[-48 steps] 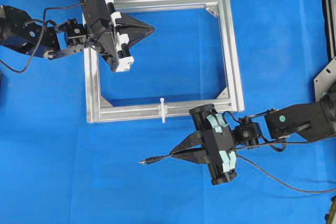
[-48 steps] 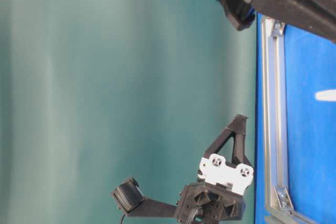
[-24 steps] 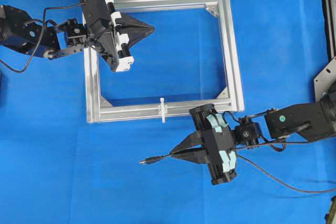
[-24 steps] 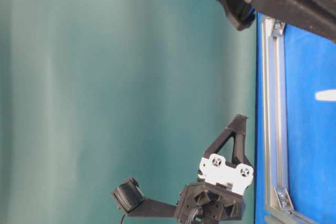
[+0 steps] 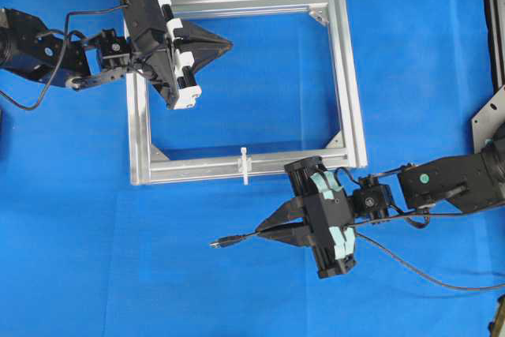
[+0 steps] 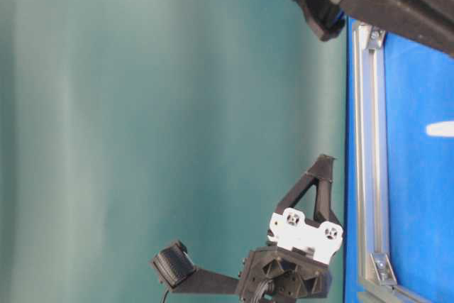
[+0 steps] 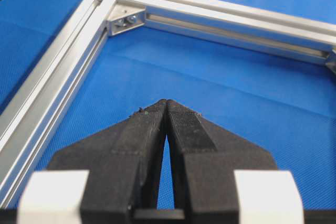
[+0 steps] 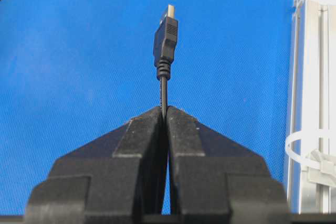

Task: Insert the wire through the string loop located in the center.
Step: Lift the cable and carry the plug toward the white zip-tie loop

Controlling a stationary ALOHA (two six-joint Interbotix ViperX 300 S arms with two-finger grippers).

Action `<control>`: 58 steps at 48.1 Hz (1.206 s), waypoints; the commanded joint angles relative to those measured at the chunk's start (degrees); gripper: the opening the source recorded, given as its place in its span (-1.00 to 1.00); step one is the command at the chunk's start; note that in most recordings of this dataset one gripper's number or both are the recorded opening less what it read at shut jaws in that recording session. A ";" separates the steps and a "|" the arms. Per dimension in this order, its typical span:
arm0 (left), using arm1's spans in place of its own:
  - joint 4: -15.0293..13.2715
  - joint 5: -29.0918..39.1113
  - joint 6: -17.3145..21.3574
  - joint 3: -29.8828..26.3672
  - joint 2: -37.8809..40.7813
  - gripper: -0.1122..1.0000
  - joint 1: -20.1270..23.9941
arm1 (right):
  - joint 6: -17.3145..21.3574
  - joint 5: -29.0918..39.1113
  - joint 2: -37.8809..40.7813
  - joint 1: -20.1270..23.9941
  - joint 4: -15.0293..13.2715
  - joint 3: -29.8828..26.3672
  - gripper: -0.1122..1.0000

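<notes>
Wire [image 8: 163, 95] sits pinched in the right fingers [image 8: 181, 140], plug [image 5: 223, 241] jutting out, well off to the side of the loop [image 5: 245, 165] on the frame [image 5: 345, 84]. Left fingers [image 7: 181, 124] are pressed together, empty. Align the plug squarely before threading slowly.

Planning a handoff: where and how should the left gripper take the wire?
Grip the plug body, the wire's thickest, stiffest part, which sticks out free ahead of the right gripper. Come from its tip side, jaws across the plug; the left gripper must open first.
</notes>
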 commanded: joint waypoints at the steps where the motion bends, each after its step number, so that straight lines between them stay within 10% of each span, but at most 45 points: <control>1: 0.09 -0.62 0.00 -0.97 -1.85 -0.80 -0.26 | 0.00 -0.26 -1.41 0.00 -0.09 -0.35 -0.86; 58: 0.09 -0.62 -0.35 -0.53 -1.93 -0.80 -0.79 | 0.53 -1.76 -10.99 0.00 0.26 14.06 -0.86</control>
